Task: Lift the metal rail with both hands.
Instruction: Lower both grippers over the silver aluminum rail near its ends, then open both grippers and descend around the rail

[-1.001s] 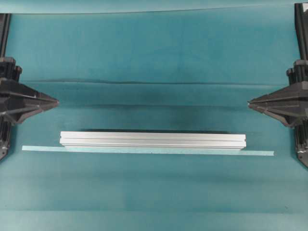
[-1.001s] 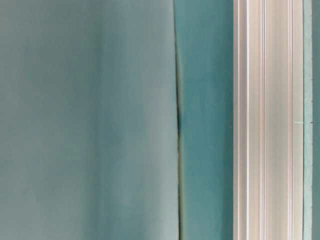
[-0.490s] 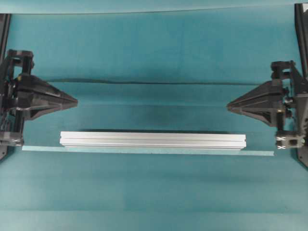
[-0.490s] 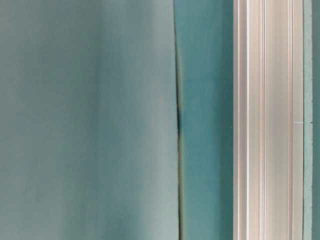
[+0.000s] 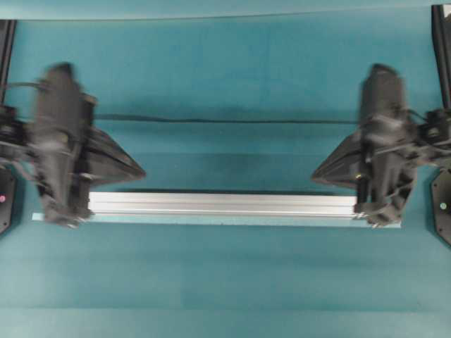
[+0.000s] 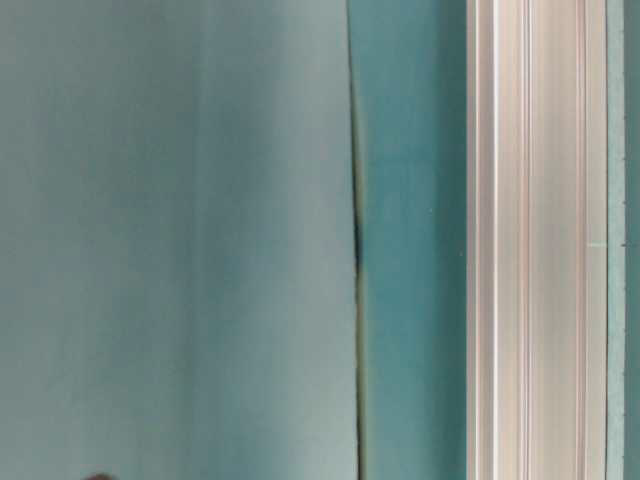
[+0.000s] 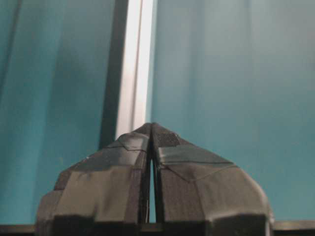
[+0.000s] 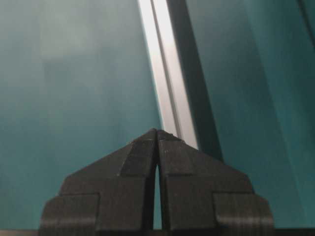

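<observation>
The metal rail (image 5: 222, 205) is lying on the teal mat (image 5: 225, 282), just beside the tape strip (image 5: 225, 221). The left gripper (image 5: 141, 171) and right gripper (image 5: 315, 172), jaws pressed together, are pointing inward above the rail's two ends.

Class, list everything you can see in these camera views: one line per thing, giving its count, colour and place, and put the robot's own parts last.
metal rail: one, silver-grey with lengthwise grooves, lying flat across the middle of the overhead view.
tape strip: one, pale teal, flat on the cover along the rail's near side, reaching past both its ends.
table cover: one, teal, under everything, with a dark seam running across it behind the rail.
left gripper: one, black, jaws shut, tip above the rail's left end area.
right gripper: one, black, jaws shut, tip above the rail's right end area.
</observation>
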### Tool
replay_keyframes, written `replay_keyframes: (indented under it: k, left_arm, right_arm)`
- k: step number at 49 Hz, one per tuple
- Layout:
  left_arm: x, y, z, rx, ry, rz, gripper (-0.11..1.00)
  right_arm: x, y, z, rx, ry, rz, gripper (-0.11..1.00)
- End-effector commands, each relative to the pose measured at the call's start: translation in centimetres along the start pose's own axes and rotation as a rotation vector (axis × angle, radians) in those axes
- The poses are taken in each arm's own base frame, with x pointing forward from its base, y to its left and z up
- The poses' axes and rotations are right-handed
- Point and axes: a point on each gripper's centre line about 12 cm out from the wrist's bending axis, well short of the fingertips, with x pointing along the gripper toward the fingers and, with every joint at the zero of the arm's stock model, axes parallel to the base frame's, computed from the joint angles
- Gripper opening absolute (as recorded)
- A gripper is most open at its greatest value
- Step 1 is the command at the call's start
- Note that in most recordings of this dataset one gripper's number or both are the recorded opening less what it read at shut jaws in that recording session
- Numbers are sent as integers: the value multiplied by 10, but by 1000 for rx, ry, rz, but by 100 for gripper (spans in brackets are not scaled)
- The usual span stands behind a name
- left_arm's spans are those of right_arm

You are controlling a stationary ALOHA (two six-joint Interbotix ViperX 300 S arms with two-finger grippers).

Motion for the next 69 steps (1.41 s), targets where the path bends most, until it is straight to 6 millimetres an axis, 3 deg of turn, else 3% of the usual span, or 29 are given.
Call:
replay_keyframes:
  k: [1,13,22,34,58,64,69]
  left_arm:
    - [3,-2,9,-4,53,6,-1]
    - [34,1,-2,7,335,51,-1]
    - [50,1,-5,26,365,56,-1]
    - [56,3,-7,30,367,56,-1]
    - [75,1,-24,121,442,39,-1]
    - [78,0,-31,157,462,31,-1]
    - [79,1,-35,151,471,33,4]
  right_arm:
    - [9,2,6,-1,67,-13,1]
    - [31,2,8,-41,244,-65,1]
    - [54,4,5,-90,361,-87,1]
    - [79,7,-4,-147,502,-119,1]
    - [88,5,-8,-159,486,-117,2]
    - [89,4,-9,-159,476,-115,12]
    - [91,4,-10,-157,462,-112,35]
